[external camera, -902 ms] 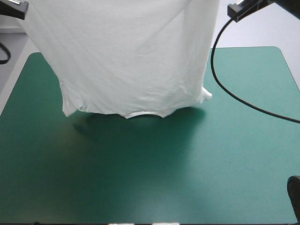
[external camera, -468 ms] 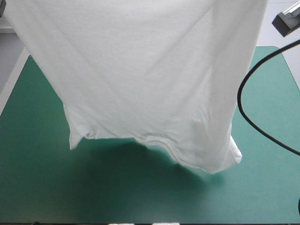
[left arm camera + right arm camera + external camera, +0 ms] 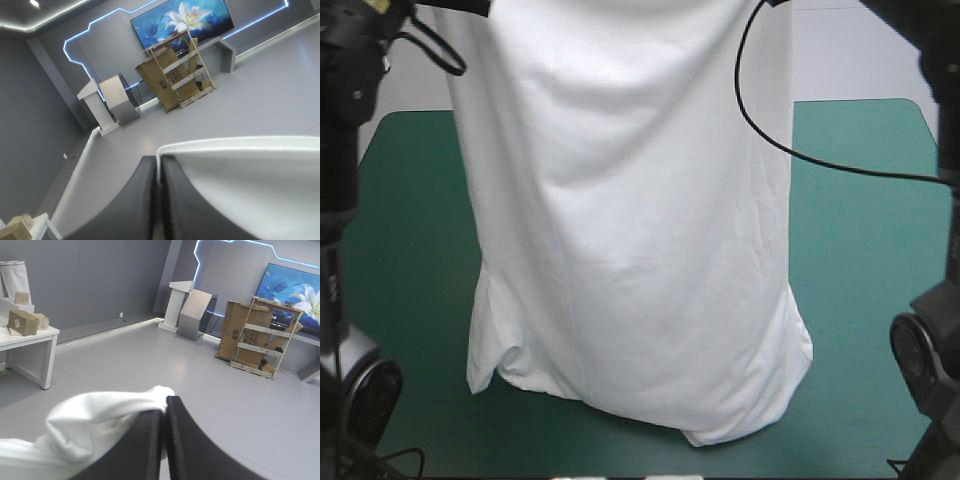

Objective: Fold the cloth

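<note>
The T-shirt (image 3: 630, 250) hangs as a tall white sheet over the middle of the table, its upper edge running out of the high view. It falls fairly smooth, with soft lengthwise creases and a faint fold line down its left part. The bottom hem is rounded and bunched low near the table's near edge, where it seems to rest on the teal-green cover (image 3: 860, 200), the right corner lowest.

In the left wrist view, the left gripper (image 3: 158, 162) has its black fingers pressed all but together, and the white cloth (image 3: 250, 180) spreads from that seam out to one side. In the right wrist view, the right gripper (image 3: 164, 402) is pinched just as tightly, with a puffed bunch of cloth (image 3: 100, 415) gathered against one finger. Both wrist views look level into the room.

Just before, the T-shirt was spread much wider across the high view, and its hem hung clear above the middle of the table. Now it is drawn narrower and reaches farther down and nearer. The left arm (image 3: 345, 150) and right arm (image 3: 930, 350) now stand at the table's two sides in the high view.
</note>
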